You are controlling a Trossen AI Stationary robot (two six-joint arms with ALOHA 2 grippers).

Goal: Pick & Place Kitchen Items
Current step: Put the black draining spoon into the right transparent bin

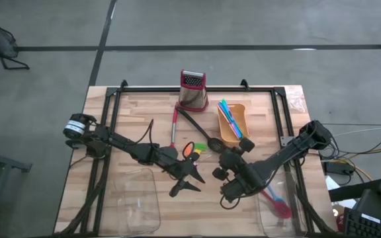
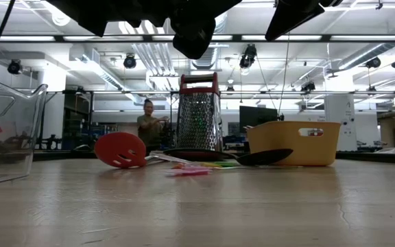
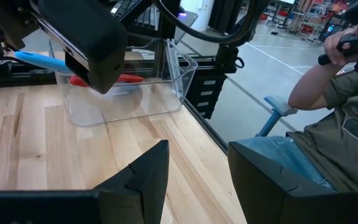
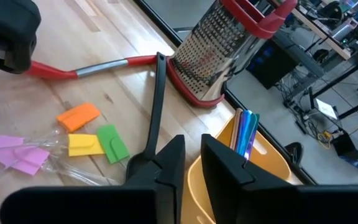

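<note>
My left gripper hangs open over bare wood near the table's middle, holding nothing. My right gripper hovers above the black ladle's bowl end. Its fingers stand a narrow gap apart with nothing between them. The black ladle lies flat beside the yellow bin, which holds thin coloured sticks. A red spatula lies by the grater. Small orange, yellow, green and pink pieces lie flat on the wood.
A clear tray stands at the near left. Another clear tray at the near right holds a red and a blue spoon. A seated person is close beyond the table's near edge.
</note>
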